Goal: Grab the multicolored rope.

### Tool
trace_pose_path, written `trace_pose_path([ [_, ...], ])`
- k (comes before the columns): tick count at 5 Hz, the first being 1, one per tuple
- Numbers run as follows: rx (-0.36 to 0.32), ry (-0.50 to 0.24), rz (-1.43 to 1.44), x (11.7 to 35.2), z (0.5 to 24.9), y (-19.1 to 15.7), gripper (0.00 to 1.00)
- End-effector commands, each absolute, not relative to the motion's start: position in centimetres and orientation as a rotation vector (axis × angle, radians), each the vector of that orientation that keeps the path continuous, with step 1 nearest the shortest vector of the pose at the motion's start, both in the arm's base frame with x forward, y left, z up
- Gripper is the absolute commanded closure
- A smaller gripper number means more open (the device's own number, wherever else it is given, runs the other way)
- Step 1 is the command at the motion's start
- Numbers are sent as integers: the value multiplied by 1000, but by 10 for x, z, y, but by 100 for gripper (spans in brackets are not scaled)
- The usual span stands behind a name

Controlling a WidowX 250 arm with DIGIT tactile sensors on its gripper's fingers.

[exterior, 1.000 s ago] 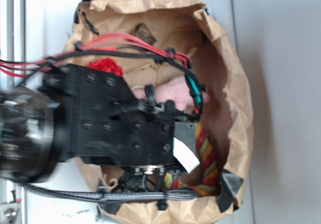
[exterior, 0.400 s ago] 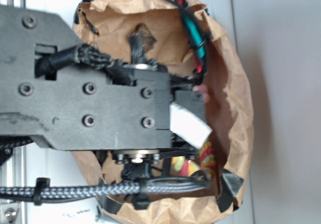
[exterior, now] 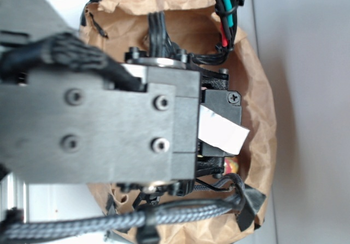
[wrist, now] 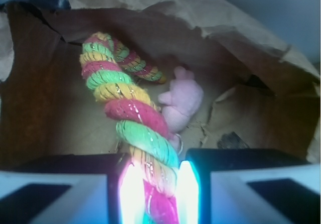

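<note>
From the wrist view we see our gripper (wrist: 154,194) pinching the rope (wrist: 131,116), one glowing pad on each side of its near end with the strands pressed between them. From there the rope runs up and away, red, yellow and green twists climbing toward the back of the paper bag (wrist: 210,18), where it bends over and comes back down a short way. It sits inside the bag, just left of a pink plush toy (wrist: 180,101) lying on the bag's floor. From the exterior view the arm (exterior: 104,129) covers most of the bag (exterior: 260,99), and only a small red and yellow bit of the rope (exterior: 232,166) peeks out beneath it.
</note>
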State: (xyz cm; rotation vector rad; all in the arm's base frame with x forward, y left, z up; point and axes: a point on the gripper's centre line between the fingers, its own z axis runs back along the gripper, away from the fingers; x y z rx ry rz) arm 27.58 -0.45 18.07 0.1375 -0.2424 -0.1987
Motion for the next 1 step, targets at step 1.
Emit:
trace_pose_path([
  [1,175,-325,-207,271,204,-14,100],
])
